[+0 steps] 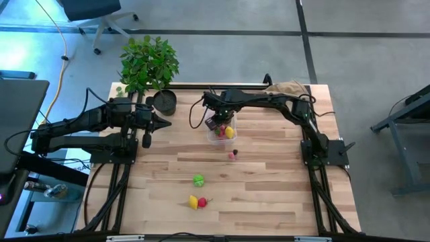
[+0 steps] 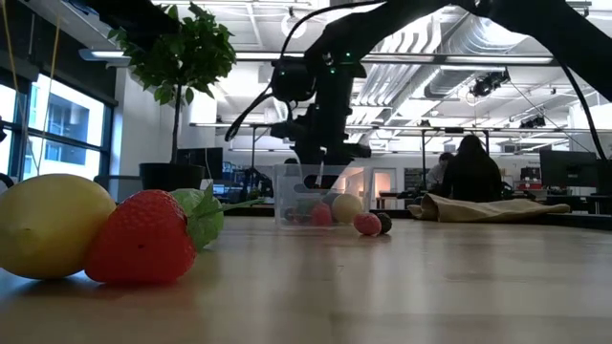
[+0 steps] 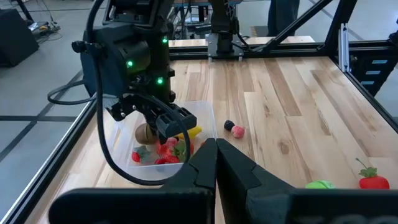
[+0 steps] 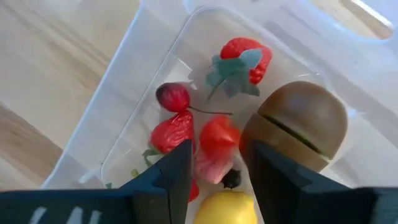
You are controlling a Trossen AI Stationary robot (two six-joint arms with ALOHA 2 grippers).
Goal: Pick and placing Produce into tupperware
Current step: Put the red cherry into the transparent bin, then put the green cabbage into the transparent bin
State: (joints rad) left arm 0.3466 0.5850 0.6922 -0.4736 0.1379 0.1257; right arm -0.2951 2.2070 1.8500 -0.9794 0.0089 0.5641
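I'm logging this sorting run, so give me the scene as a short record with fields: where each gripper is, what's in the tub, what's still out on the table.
right gripper: above the tupperware, fingers apart, holding nothing visible
left gripper: shut, waiting at the table's left near the plant pot
in tupperware: strawberries, kiwi, lemon, cherry
loose beside tupperware: pink piece, dark piece
loose farther out: green round fruit, lemon beside a strawberry
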